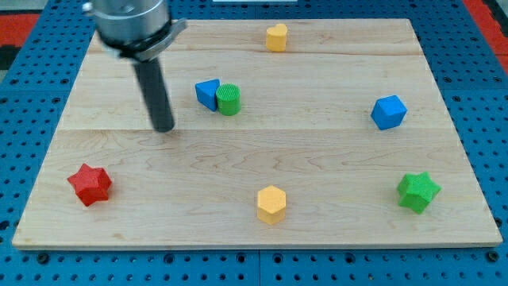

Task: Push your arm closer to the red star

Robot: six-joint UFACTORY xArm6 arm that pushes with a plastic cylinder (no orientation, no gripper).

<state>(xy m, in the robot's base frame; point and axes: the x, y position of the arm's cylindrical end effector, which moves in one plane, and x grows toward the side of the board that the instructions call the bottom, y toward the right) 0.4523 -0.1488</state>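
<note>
my tip (163, 128), a bare rod with no jaws and holding nothing, stands apart from the red star (90, 184), which sits at its seven o'clock near the board's lower-left corner.

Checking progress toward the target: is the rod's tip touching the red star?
Apart. The camera view shows bare board between my tip and the red star.
</note>
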